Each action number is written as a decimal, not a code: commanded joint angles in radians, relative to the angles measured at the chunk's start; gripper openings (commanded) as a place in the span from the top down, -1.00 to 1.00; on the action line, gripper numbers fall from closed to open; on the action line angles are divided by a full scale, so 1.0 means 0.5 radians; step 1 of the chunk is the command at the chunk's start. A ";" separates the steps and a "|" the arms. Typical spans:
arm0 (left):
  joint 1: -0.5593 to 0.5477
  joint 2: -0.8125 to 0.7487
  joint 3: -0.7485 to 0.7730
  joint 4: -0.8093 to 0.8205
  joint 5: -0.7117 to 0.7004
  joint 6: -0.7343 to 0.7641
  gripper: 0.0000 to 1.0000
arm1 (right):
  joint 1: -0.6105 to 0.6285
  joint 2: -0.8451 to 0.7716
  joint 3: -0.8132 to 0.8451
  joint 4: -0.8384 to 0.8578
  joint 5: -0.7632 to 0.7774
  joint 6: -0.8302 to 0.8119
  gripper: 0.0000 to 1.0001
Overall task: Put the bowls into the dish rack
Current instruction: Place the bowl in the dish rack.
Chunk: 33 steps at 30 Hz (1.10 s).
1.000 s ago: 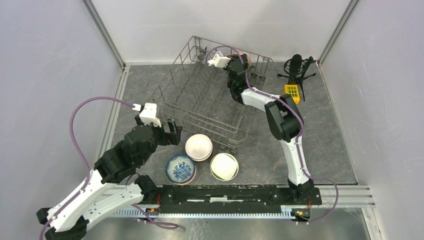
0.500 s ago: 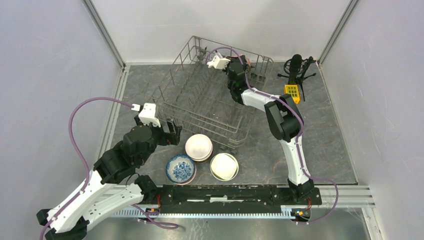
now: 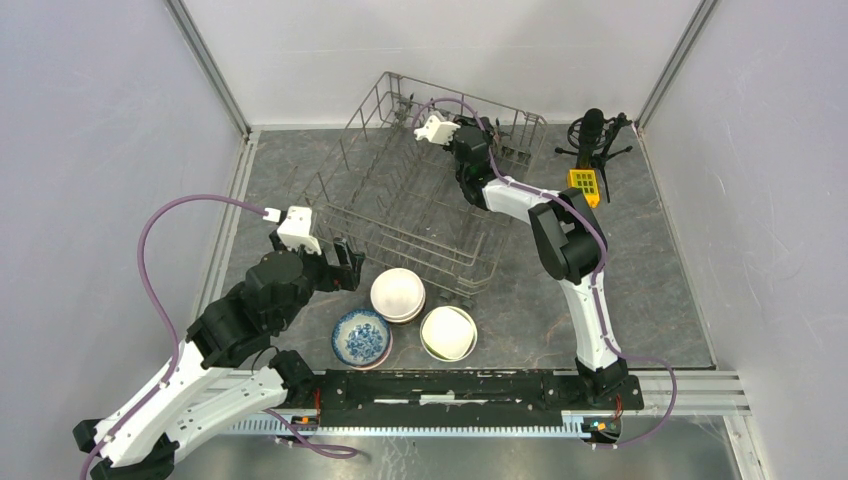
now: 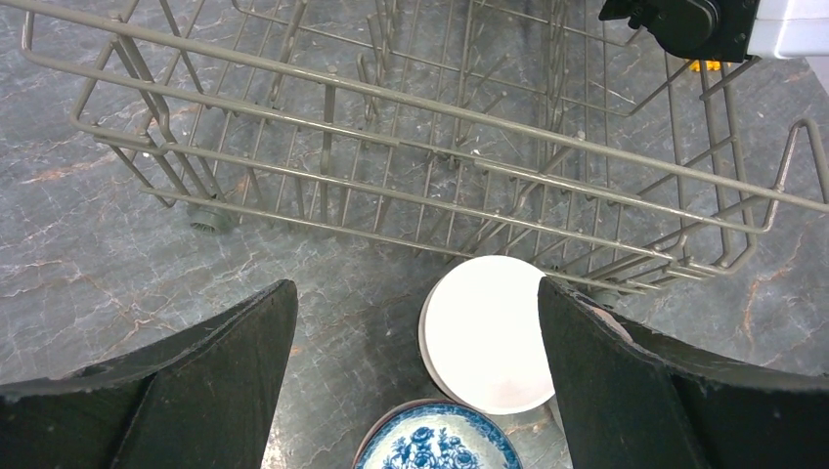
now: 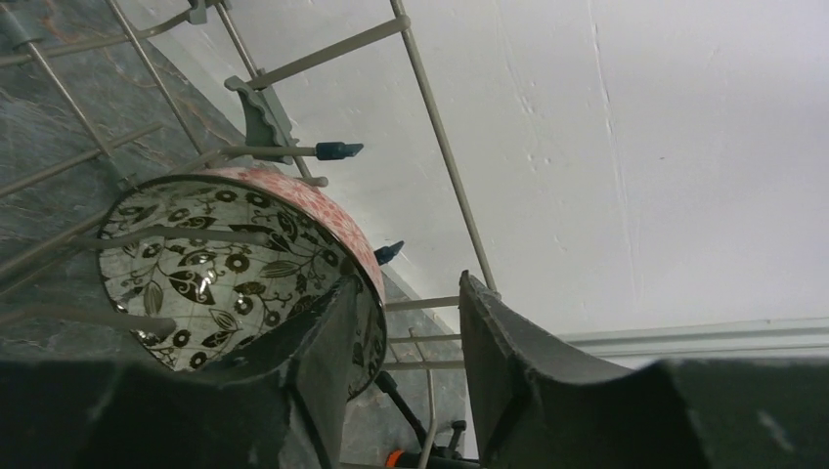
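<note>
Bowls (image 3: 398,292): likely rigid, slick, brittle ceramic; pinch rim. Left gripper (image 4: 415,288) wide open, empty. Right gripper (image 5: 409,283) part-open, empty, beside floral bowl (image 5: 205,264), frame left.

Approx. 7 bowls (image 3: 361,337), 1 rack (image 3: 420,200)

Grey wire dish rack (image 4: 411,103) mid-table, toward far wall. Red-rimmed floral ceramic bowl (image 5: 235,264) in rack's far-R corner, tilted among tines. On grey stone-look table (image 3: 660,290) in front of rack, each stacked on another bowl: white round bowl (image 3: 398,294) just beside rack's near edge; blue-and-white patterned bowl (image 3: 361,337) near-L of it; cream round bowl (image 3: 448,332) near-R. Yellow keypad (image 3: 584,183) R of rack.
</note>
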 commanded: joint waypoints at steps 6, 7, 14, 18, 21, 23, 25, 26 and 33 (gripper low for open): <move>0.021 -0.010 0.001 0.075 0.039 0.098 -0.95 | 0.011 -0.280 -0.069 0.037 -0.149 0.341 -0.25; 0.022 -0.010 0.000 0.076 0.042 0.098 -0.95 | 0.011 -0.303 -0.076 0.022 -0.163 0.380 -0.28; 0.028 -0.013 0.001 0.074 0.067 0.099 -0.95 | 0.008 -0.512 -0.154 -0.076 -0.241 0.617 -0.42; 0.031 -0.022 0.000 0.080 0.094 0.098 -0.96 | 0.008 -0.696 -0.257 -0.133 -0.247 0.798 -0.47; 0.032 -0.032 -0.005 0.085 0.110 0.101 -0.99 | 0.009 -0.841 -0.331 -0.226 -0.224 0.982 -0.50; 0.034 -0.042 -0.003 0.086 0.110 0.101 -0.99 | 0.007 -0.969 -0.410 -0.291 -0.247 1.095 -0.51; 0.034 -0.052 -0.005 0.084 0.113 0.101 -0.99 | 0.005 -1.093 -0.501 -0.324 -0.246 1.234 -0.55; 0.034 -0.059 -0.005 0.086 0.111 0.101 -0.99 | 0.004 -1.147 -0.551 -0.334 -0.221 1.322 -0.58; 0.035 -0.101 -0.014 0.082 0.134 0.104 -0.99 | 0.004 -1.589 -0.882 -0.494 -0.302 1.742 -0.58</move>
